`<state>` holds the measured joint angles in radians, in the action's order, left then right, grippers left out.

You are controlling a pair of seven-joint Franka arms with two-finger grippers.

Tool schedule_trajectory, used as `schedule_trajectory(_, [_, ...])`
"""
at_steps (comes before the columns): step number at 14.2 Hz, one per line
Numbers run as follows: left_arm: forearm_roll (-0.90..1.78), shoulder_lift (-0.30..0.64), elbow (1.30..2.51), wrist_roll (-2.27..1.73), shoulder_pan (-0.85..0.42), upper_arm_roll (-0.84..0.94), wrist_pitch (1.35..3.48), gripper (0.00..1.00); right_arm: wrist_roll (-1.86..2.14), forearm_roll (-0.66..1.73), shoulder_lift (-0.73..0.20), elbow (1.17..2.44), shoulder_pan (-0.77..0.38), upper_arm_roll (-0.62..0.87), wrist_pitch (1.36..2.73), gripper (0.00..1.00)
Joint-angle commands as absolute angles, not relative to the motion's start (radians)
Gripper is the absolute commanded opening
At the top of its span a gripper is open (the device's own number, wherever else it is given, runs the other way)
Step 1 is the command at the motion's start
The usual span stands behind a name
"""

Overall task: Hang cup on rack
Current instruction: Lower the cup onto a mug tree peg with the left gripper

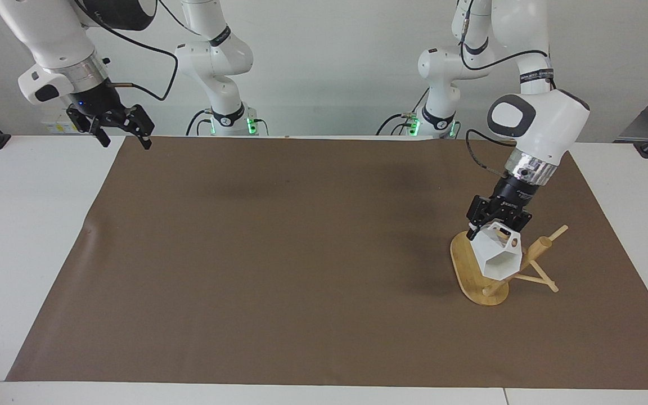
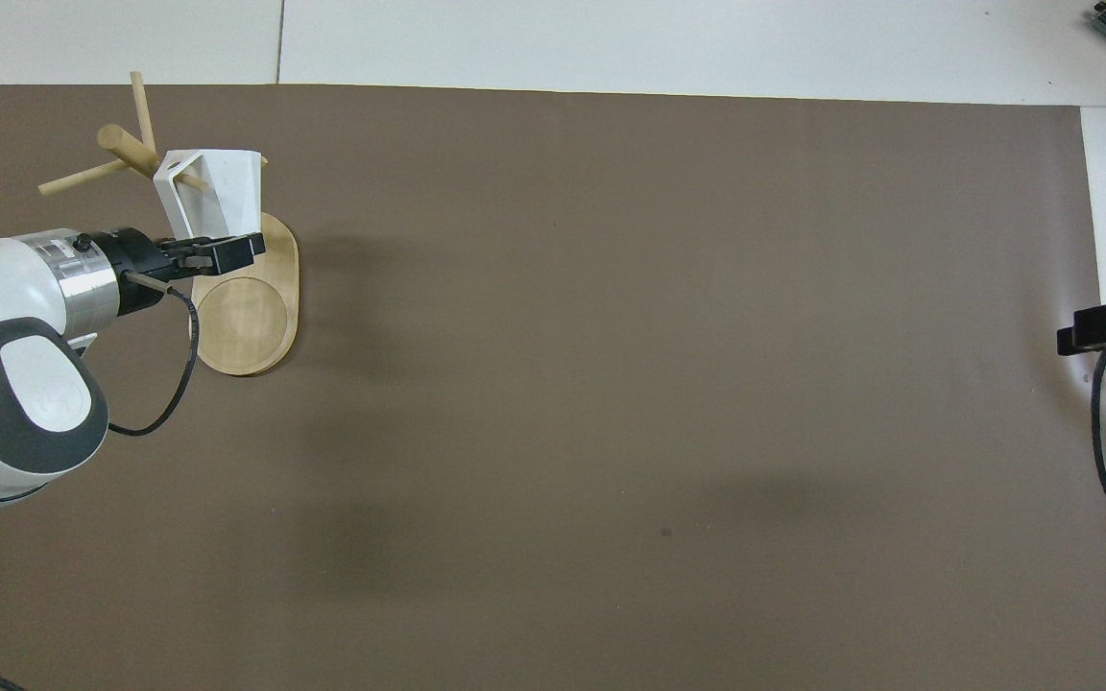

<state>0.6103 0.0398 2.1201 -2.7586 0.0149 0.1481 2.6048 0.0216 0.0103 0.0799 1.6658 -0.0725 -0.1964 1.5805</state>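
The white faceted cup (image 1: 497, 260) hangs tipped on its side over the bamboo rack (image 1: 466, 269), its hexagonal mouth turned away from the robots. My left gripper (image 1: 497, 225) is shut on the cup's body from above. In the overhead view the cup (image 2: 227, 184) lies against the rack's slanted post (image 2: 131, 152), and a thin peg (image 2: 190, 179) shows through the handle, its tip poking out past the cup. The left gripper (image 2: 209, 250) is over the oval base (image 2: 248, 321). My right gripper (image 1: 123, 128) waits open, high over the mat's corner at the right arm's end.
A brown mat (image 1: 301, 253) covers most of the white table (image 1: 26, 236). Only the tip of the right gripper (image 2: 1105, 324) and its black cable show at the overhead view's edge. Both arm bases stand at the robots' end.
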Motion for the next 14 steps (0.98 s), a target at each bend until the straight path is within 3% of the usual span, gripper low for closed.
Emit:
schedule_trajectory(1, [0.598,0.025,2.151,-2.913,0.009,0.156,2.652,0.0,0.026,0.003,0.104,1.697,-0.072,-0.193,1.597,1.0])
schedule_trajectory(6, [0.597,0.025,2.151,-2.928,0.015,0.156,2.657,0.01,0.02,-0.031,0.112,1.747,-0.074,-0.195,1.719,1.0])
schedule_trajectory(7, [0.597,0.025,2.151,-2.919,0.015,0.156,2.655,0.99,0.02,-0.032,0.113,1.75,-0.074,-0.195,1.739,1.0])
schedule_trajectory(14, [0.595,0.015,2.143,-2.908,0.02,0.155,2.632,1.0,-0.048,-0.032,0.13,1.79,-0.072,-0.195,1.756,1.0])
